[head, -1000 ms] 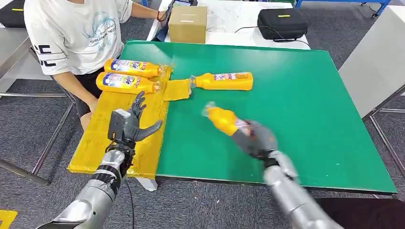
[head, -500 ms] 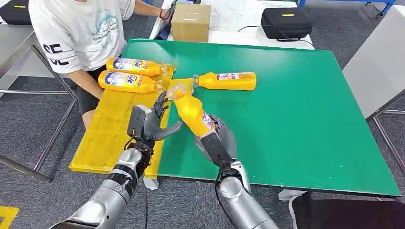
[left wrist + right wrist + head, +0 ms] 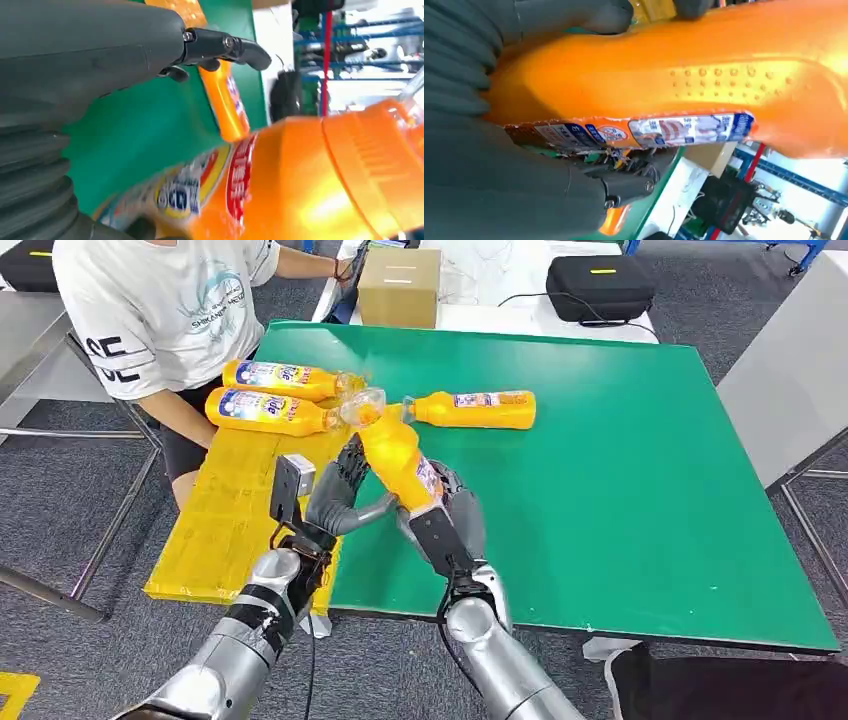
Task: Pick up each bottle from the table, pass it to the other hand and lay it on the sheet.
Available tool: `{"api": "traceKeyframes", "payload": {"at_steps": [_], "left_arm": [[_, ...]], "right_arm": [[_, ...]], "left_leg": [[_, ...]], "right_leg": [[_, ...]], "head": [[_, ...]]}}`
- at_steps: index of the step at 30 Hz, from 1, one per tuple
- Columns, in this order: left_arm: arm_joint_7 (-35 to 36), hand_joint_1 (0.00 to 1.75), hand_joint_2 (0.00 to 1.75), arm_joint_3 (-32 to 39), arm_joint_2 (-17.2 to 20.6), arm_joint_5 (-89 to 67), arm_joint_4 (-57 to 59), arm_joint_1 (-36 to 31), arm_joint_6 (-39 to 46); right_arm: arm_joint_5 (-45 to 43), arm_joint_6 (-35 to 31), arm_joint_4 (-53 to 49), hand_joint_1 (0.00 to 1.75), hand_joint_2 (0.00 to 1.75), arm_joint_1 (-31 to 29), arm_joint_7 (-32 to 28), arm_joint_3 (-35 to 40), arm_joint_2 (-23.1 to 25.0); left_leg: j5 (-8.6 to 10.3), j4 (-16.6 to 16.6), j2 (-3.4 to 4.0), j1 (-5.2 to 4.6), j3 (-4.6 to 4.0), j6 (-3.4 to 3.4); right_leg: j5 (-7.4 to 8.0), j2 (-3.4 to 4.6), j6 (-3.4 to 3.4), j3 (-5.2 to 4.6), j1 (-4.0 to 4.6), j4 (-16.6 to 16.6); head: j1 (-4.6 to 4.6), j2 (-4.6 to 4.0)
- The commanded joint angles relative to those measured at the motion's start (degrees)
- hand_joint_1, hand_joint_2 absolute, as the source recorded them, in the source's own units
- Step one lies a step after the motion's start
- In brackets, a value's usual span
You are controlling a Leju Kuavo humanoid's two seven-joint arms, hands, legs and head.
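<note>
My right hand grips an orange bottle by its lower body and holds it tilted above the table's left part, its clear cap pointing away from me. In the right wrist view the held bottle lies across that hand. My left hand is raised right beside the bottle, fingers spread and holding nothing. From the left wrist, the held bottle looms close to my left hand's fingers. Two bottles lie on the yellow sheet. Another bottle lies on the green table.
A person in a white shirt sits at the table's far left corner, close to the sheet. Behind the table are a cardboard box and a black case. The sheet overhangs the table's left edge.
My right hand has carried the bottle leftward from mid-table to my left hand. The left hand has risen and moved a little right toward it, fingers still spread.
</note>
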Motion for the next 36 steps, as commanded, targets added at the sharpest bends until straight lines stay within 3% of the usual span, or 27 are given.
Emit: {"api": "traceKeyframes", "payload": {"at_steps": [1,19,27,36], "left_arm": [[0.69,0.00,1.75,-4.18,2.69,2.34,-7.37,2.06,-1.48],[0.20,0.00,1.75,-5.13,3.37,3.22,-9.36,3.43,-2.53],[2.91,0.00,1.75,-7.50,3.78,-2.72,4.39,-2.78,3.04],[4.83,0.00,1.75,-8.78,3.89,-5.51,8.14,-4.31,5.10]], "right_arm": [[-0.63,0.33,4.46,1.75,1.75,-3.15,-0.54,1.95,-0.59],[2.29,3.78,8.17,1.75,1.75,-5.23,1.60,4.91,0.37],[5.76,3.73,11.99,1.75,1.75,-6.62,3.62,8.88,2.23],[5.44,4.28,11.18,1.75,1.75,-6.38,3.69,9.21,1.93]], "left_leg": [[-0.08,-0.03,0.09,0.00,0.17,-0.04],[-0.09,-0.01,0.07,0.01,0.15,-0.04],[-0.10,-0.03,0.00,0.03,0.28,-0.08],[-0.11,-0.01,0.00,0.01,0.21,-0.06]], "right_leg": [[-0.06,0.09,-0.06,0.13,0.01,-0.01],[-0.07,0.10,-0.06,0.12,0.01,0.00],[-0.12,0.02,-0.10,0.24,0.04,0.00],[-0.13,0.03,-0.09,0.18,0.01,0.04]], "head": [[0.00,0.00],[0.00,0.00],[-0.02,0.00],[0.00,0.00]]}}
